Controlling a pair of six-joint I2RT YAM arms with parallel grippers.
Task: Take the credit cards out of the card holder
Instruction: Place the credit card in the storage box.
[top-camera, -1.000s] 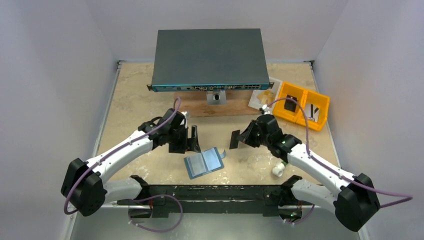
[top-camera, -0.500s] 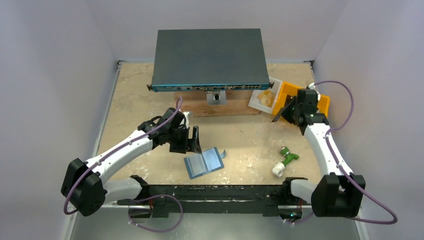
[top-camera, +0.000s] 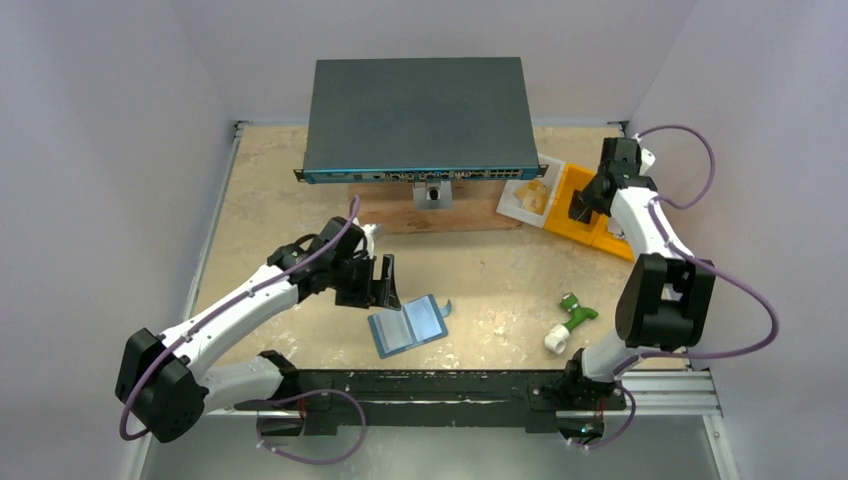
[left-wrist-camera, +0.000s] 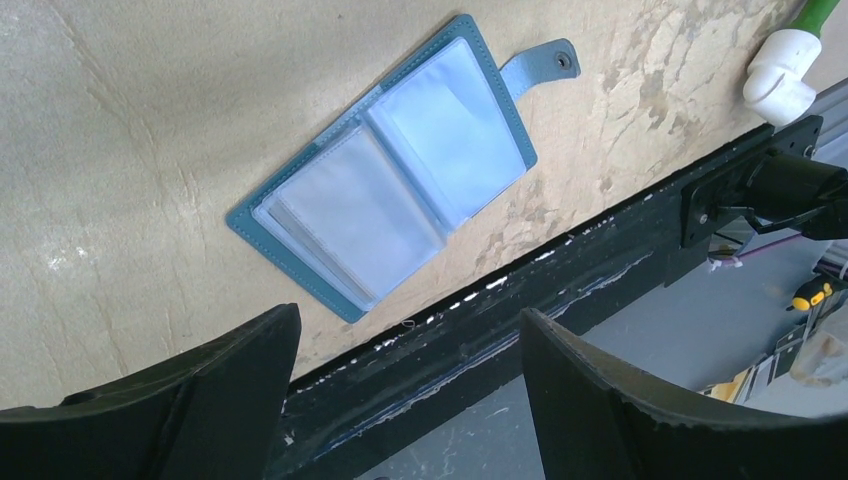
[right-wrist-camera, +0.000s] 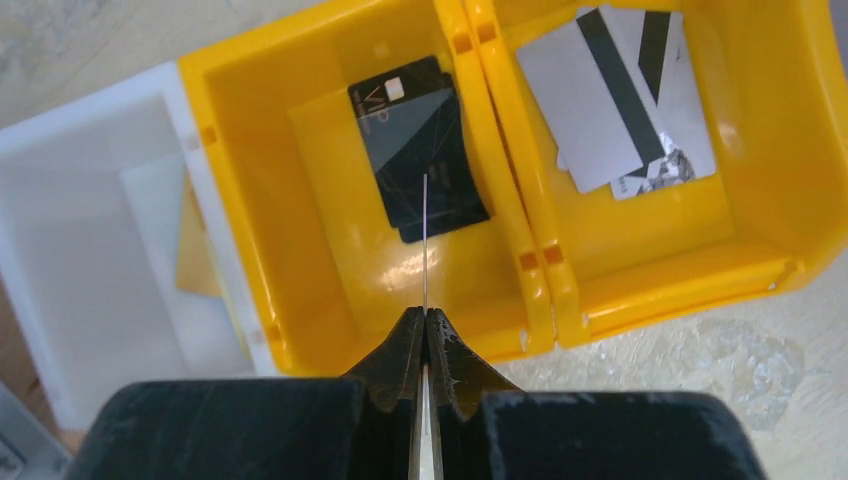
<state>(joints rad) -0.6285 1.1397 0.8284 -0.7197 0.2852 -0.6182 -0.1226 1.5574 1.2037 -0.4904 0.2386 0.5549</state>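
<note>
Your steel-blue folding card holder (left-wrist-camera: 385, 190) lies opened flat on the mottled beige worktop (top-camera: 270, 190), close to the near edge and between the two arm bases. Both leaves face up. Each shows a clear plastic sleeve with a pale face behind it, framed by a stitched blue border. On the leaf nearer the left arm, several sleeve edges sit slightly fanned. A short blue strap with a round snap sticks out from the other leaf. Your left tool (top-camera: 386, 283) hangs just beside the holder, its fingers spread wide with nothing between them and no contact with the holder. Your right tool (right-wrist-camera: 425, 322) is far off at the back right. It is pinched together on a thin black credit card (right-wrist-camera: 425, 240) seen edge-on as a fine line. The card hangs over the left compartment of a yellow plastic two-part bin (right-wrist-camera: 330, 330). A black card (right-wrist-camera: 400, 140) marked VIP lies flat in that compartment. Pale cards with dark stripes (right-wrist-camera: 600, 120) lie overlapped in the right one. A white tray (right-wrist-camera: 60, 250) touches the bin's left wall.
</note>
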